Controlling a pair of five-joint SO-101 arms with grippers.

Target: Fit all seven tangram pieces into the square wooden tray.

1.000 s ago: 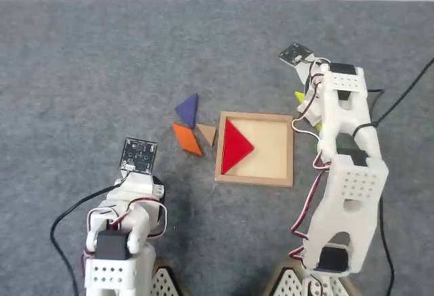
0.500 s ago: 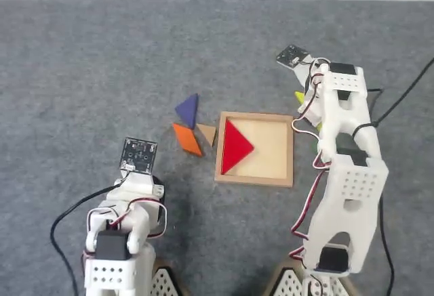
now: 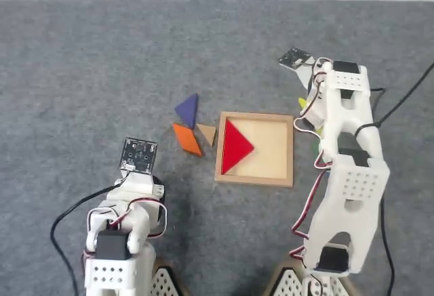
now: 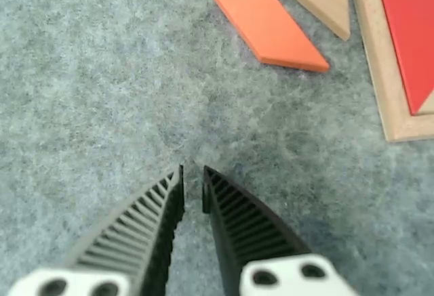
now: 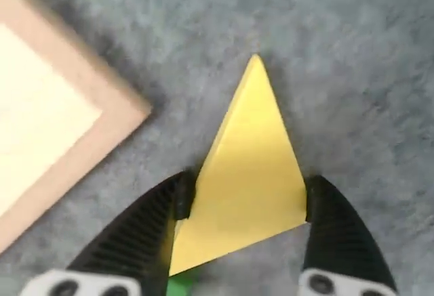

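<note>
Centrally, just right of the middle of the high view, the square wooden tray [image 3: 257, 177] lay flat on a grey felt-like mat [image 3: 102, 59], its pale raised rim framing a smooth floor. One glossy red triangle [image 3: 234, 146] filled its left side. Left of the tray sat a tan triangle [image 3: 207, 133], an orange parallelogram [image 3: 186, 139] and a blue triangle [image 3: 188, 110], close together. Off the tray's upper right corner, the right gripper [image 5: 247, 194] pinched a flat yellow triangle [image 5: 247, 140] between ribbed black fingers. At lower left, the left gripper [image 4: 193, 173] held nothing, its fingers nearly pressed together.
</note>
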